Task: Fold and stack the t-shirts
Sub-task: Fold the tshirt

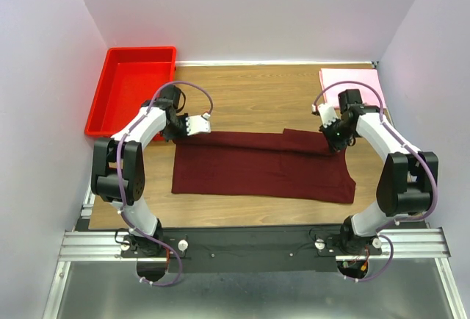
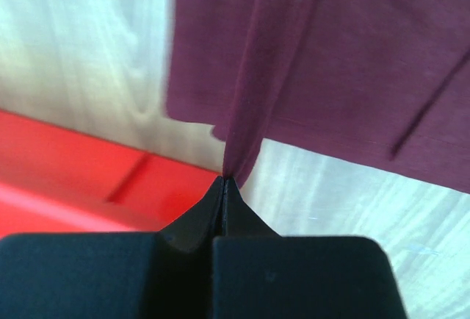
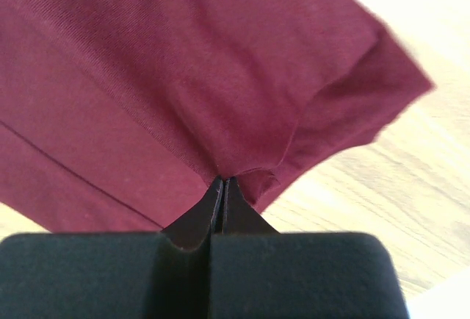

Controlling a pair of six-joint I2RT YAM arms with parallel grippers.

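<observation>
"On the left side, what have you got?"

"Far left is the red bin [image 1: 132,87], at the table's back corner. Just right of it my left gripper [image 2: 224,181] is clenched on the far-left corner of the maroon t-shirt [image 1: 264,166], with only a thin pinch of cloth between the tips. The shirt lies as a long band across the middle of the table [image 1: 257,91], between the arms. My right gripper [image 3: 222,181] is clamped the same way on the far-right corner, and a loose flap bunches beside the tips. The pink t-shirt [image 1: 350,84] lies as a flat square at the back right corner, apart from the maroon one."

"What worries you?"

"Both grips are shallow. If I lift unevenly or pull the arms apart, I think a corner slips out. On the left, a swing outward could drag the hem over the bin's rim. On the right, that loose flap could tuck under and spoil the fold, and drifting farther right could nudge the pink shirt."

"And the surface?"

"It's a smooth wood-grain top, so I expect the cloth to slide rather than catch. Plain pale walls close it in on three sides, and a metal rail [image 1: 250,242] runs along the near edge."
</observation>
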